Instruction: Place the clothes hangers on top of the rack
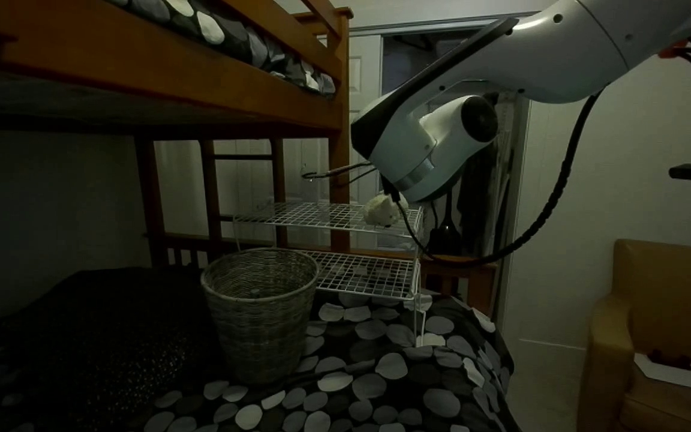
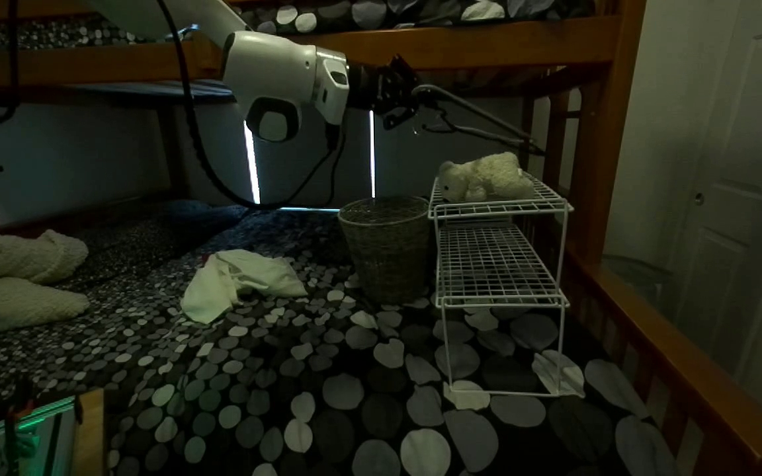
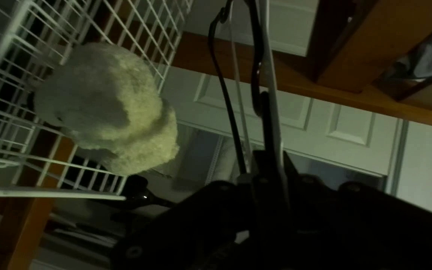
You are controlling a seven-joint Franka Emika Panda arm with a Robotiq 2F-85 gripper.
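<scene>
The hangers are a small bundle of thin dark and pale arms, also seen in an exterior view and in the wrist view. My gripper is shut on them at one end, and it shows dark in the wrist view. The hangers stick out from the jaws and slope down over the white wire rack, above its top tier and apart from it. The rack also shows in an exterior view and the wrist view. In an exterior view the arm hides my gripper.
A cream stuffed toy lies on the rack's top tier, also in the wrist view. A wicker basket stands beside the rack on the bed. The upper bunk's wooden rail runs close behind the gripper. A pale cloth lies on the bed.
</scene>
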